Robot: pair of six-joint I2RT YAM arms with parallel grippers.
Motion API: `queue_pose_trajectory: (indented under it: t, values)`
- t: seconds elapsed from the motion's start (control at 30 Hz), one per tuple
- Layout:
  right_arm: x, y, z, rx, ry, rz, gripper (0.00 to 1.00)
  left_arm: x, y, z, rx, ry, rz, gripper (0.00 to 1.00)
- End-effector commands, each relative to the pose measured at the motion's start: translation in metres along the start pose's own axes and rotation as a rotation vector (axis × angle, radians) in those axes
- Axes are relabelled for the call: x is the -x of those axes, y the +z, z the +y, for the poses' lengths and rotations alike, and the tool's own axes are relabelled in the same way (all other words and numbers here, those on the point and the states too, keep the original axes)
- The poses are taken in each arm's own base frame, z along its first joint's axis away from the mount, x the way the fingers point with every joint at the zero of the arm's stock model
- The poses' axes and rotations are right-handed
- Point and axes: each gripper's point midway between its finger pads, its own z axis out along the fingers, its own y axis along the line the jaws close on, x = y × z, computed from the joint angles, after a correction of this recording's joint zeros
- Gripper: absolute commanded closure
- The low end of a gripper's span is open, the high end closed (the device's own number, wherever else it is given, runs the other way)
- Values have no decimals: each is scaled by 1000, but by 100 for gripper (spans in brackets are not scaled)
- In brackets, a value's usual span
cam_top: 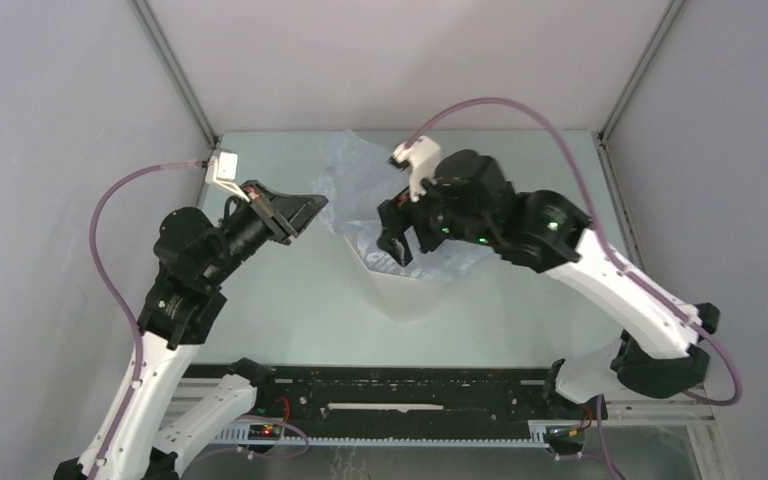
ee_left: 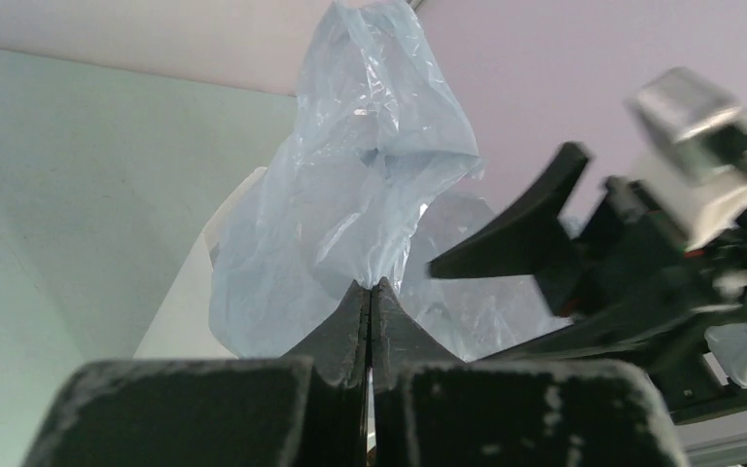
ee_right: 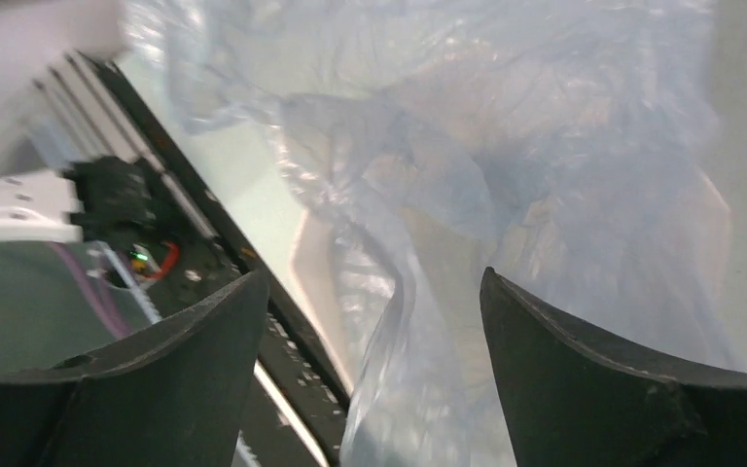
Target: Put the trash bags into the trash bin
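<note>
top external view: the pale-blue trash bag (cam_top: 352, 165) sits bunched over the mouth of the white trash bin (cam_top: 412, 297), with much of it billowing above the rim. the right hand (cam_top: 396, 250) hangs over it, spread wide and gripping nothing, with loose film between its fingers. the left hand (cam_top: 315, 205) is pressed fully shut at the bag's edge; i cannot tell whether it nips any film. i'd worry the springy film pops out again, or clings to a finger and gets dragged out. a hard shove could tip the narrow-based bin on the table (cam_top: 280, 300). no brand, label or writing is readable anywhere.
</note>
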Motion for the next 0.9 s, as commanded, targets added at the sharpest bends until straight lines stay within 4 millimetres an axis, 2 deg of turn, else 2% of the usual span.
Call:
queue_pose_trajectory:
  t: [0.0,0.1,0.2,0.27,0.37,0.47,0.67,0.73,0.87]
  values:
    - [27,-66,5,41,137,-105,9,9,-5,-6,-6,-15,-30,100]
    - [36,-66,-8,-17,138,-158,9,13,-9,-14,-15,-22,-26,100]
    - [45,-48,-34,-160,140,-186,20,21,-17,-26,-37,-30,-34,100]
    - [49,-34,-48,-252,128,-187,29,20,-24,-28,-19,-33,-22,100]
    - [48,-15,-57,-336,78,-166,36,15,-35,-25,8,-39,-10,100]
    - [32,6,-61,-384,48,-114,37,10,-41,-20,34,-34,2,100]
    - [-9,38,-80,-491,1,-52,39,6,-38,-12,55,-52,-1,100]
    - [-26,52,-78,-465,-6,-11,40,7,-37,-9,70,-59,-12,100]
    - [-59,83,-60,-372,46,66,45,7,-34,0,102,-66,-27,100]
